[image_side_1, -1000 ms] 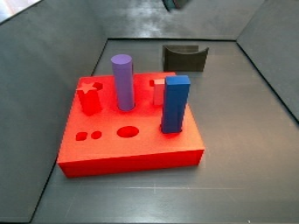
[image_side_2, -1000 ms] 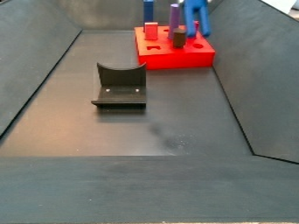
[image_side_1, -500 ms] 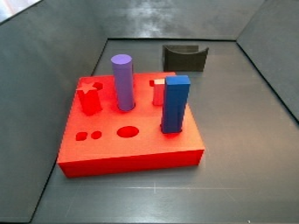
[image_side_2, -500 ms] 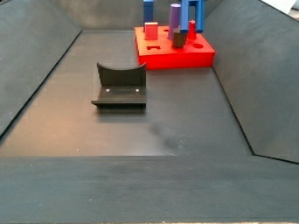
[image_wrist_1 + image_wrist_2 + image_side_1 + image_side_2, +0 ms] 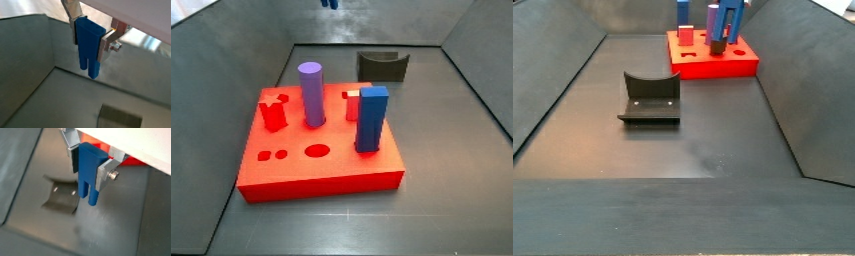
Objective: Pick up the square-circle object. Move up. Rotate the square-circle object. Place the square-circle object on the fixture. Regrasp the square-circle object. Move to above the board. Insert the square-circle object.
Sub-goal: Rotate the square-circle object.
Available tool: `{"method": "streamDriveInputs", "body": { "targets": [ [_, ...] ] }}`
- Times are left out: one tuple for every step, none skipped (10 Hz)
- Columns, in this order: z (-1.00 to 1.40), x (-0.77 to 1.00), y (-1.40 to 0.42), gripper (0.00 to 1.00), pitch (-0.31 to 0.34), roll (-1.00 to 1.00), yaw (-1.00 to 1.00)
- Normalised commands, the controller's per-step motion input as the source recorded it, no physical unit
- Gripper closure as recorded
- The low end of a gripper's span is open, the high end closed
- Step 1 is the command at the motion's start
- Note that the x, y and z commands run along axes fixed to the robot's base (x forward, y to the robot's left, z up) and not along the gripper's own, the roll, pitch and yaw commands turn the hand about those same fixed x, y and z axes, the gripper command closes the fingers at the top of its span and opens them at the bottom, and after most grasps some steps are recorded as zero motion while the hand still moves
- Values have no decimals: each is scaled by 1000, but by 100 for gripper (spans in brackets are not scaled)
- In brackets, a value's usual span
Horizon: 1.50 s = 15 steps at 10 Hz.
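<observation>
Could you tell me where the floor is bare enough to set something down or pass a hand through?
The widest bare floor lies on the near side of the fixture; a narrower strip runs between the fixture and the board. The board top is crowded with pegs. The gripper hangs high above, shut on the square-circle object.

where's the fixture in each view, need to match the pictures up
Wrist view: fixture low on the floor, past the held square-circle object.
Wrist view: fixture on the floor far below the gripper, at left.
Side view: fixture behind the board.
Side view: fixture mid-floor.
Shared landmark: the red board.
</observation>
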Motion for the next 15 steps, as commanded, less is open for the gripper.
{"method": "streamDriveInputs", "body": {
  "targets": [
    [33,-24,21,100,387,-924,-1000],
    [23,-6,15,100,449,-936,-1000],
    [18,14,18,100,507,-959,-1000],
    [22,29,24,100,492,-768,-759],
    [29,54,16,100,429,-550,-512],
    [7,79,13,100,309,-300,-243],
    [-6,73,10,100,214,-189,-127],
    [0,9,-4,100,22,-21,-1000],
    [-3,0,-4,100,17,-20,-1000],
    [-4,0,-1,100,17,-22,-1000],
    [-3,0,2,100,18,-23,-1000],
    [-2,1,4,100,19,-24,-1000],
    [-2,2,5,100,20,-25,-1000],
    [-2,3,5,100,21,-27,-1000],
    [-1,3,6,100,23,-29,-1000]
  ]
}}
